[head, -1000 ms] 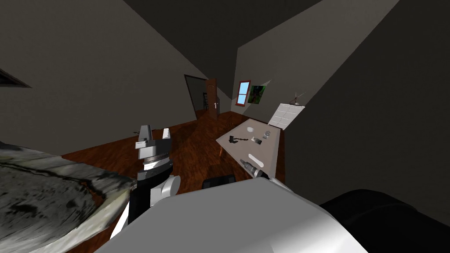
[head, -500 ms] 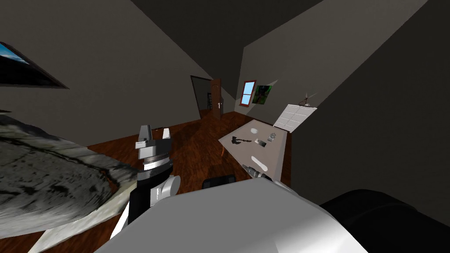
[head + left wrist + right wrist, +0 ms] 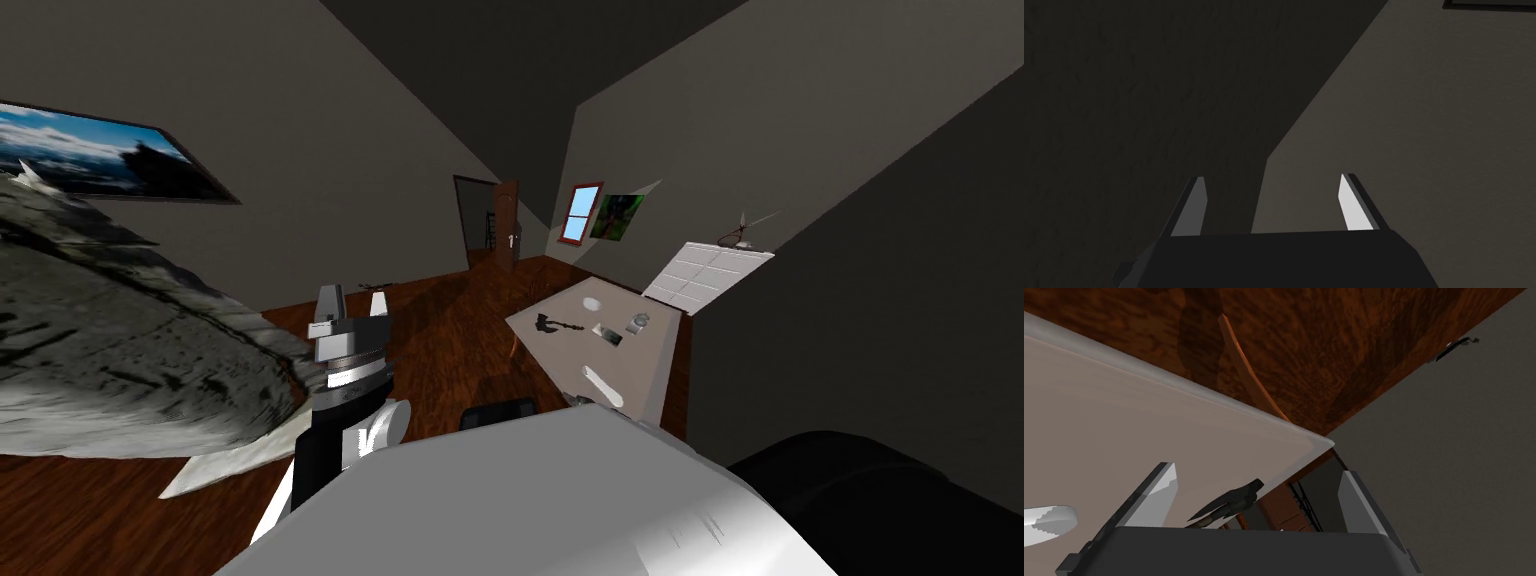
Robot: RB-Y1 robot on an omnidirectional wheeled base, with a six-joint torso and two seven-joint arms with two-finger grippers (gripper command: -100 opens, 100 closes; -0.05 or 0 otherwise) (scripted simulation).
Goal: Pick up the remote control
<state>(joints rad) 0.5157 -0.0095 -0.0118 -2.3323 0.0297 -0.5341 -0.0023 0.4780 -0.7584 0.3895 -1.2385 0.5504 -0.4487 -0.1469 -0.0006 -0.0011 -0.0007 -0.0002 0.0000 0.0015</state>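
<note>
Remote (image 3: 603, 385), best I can tell, is the plain white bar with rounded ends lying flat on the table (image 3: 640, 365), at the end closest to me. No buttons or markings on it that I can make out, so I can't say which end is the front. Its long axis runs roughly along the table's left edge, with one end toward me and the other toward the dark axe-shaped thing (image 3: 555, 325) further up.

Head view gives the whole layout. Past the remote there's a small flat grey rectangle (image 3: 607, 333), a glass (image 3: 638, 322) just beside it, and a white dish (image 3: 592, 303) near the far end.

Right wrist view sits much closer in. One rounded end of the remote pokes in just outside one of the fingers of the right gripper (image 3: 1256, 468), and the axe-shaped thing lies between the fingers, near the table's corner. Past the edge you get wood floor (image 3: 1334, 338) and a curved wooden piece (image 3: 1244, 383) running under the corner. Fingers there are spread wide, empty.

Left gripper (image 3: 354, 297) is up in front of me, pointing upward, well apart from the table. Its fingers are wide too, with nothing in them.
</note>
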